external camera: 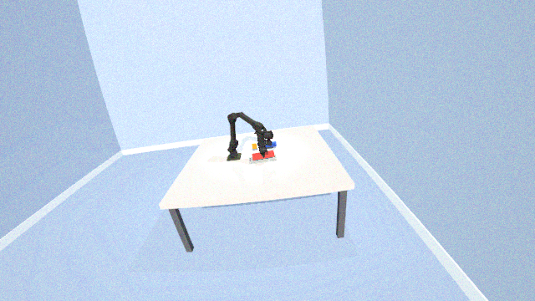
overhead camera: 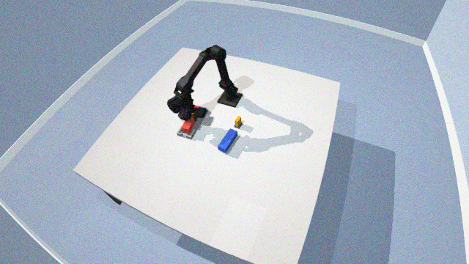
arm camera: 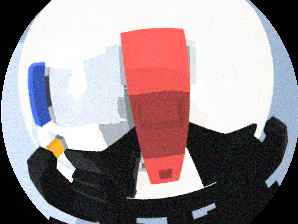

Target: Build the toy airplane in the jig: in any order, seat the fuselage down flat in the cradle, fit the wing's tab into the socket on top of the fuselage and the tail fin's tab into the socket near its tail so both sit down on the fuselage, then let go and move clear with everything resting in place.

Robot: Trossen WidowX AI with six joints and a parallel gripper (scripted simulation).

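The red fuselage (overhead camera: 187,127) (external camera: 256,156) (arm camera: 157,55) is between the fingers of my gripper (overhead camera: 193,114) (external camera: 262,155) (arm camera: 162,145), which is shut on it near its middle. The fuselage is lined up lengthwise with the grey cradle (overhead camera: 180,135) (external camera: 251,160) (arm camera: 192,62) and sits low in it; whether it touches the bottom is hidden. Its sockets face up in the wrist view. The blue wing (overhead camera: 227,141) (external camera: 272,145) (arm camera: 37,95) lies on the table, apart from the cradle. The orange tail fin (overhead camera: 238,121) (external camera: 254,146) (arm camera: 56,147) stands near the wing.
The arm's dark base (overhead camera: 230,99) (external camera: 234,157) stands behind the parts in the top view. The white table (overhead camera: 154,176) (external camera: 217,192) carries the base, jig and loose parts. The arm casts long shadows over the table.
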